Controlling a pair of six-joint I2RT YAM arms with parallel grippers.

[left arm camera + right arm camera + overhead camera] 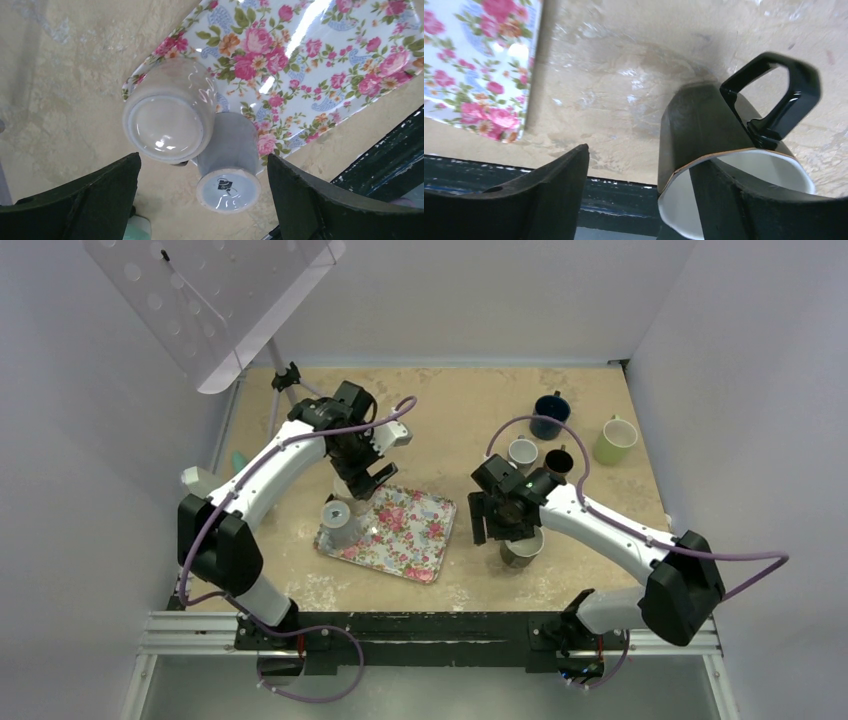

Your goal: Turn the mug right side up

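1. On the left wrist camera, the left gripper (pixel 202 156) has its fingers (pixel 75 205) spread wide. They hold nothing and touch nothing.
2. Below that gap a grey mug (pixel 167 120) stands on the near left corner of the floral tray (pixel 320 60). Its flat base faces the camera and its mouth is down on the tray, so its long axis is roughly vertical and it is upside down.
3. A wider pale cup (pixel 230 165), also base-up, is beside the grey mug at the tray's edge (I cannot tell whether it sits fully on the tray).
4. On the right wrist camera, the right gripper (pixel 639 157) also has its fingers (pixel 539 195) wide apart, with bare bench (pixel 624 90) between them.
5. A dark mug (pixel 696 120) stands upright on the bench near the front rail, to the right of the tray. Its white-lined mouth opens upward toward the camera, its axis is vertical, and its black handle (pixel 774 95) points away from the rail.
6. One finger of the right gripper overlaps that mug's rim in the view. I cannot tell whether it touches.
7. From overhead, the left gripper (pixel 365 480) hangs over the tray's far left part and the right gripper (pixel 505 520) over the dark mug (pixel 522 550).
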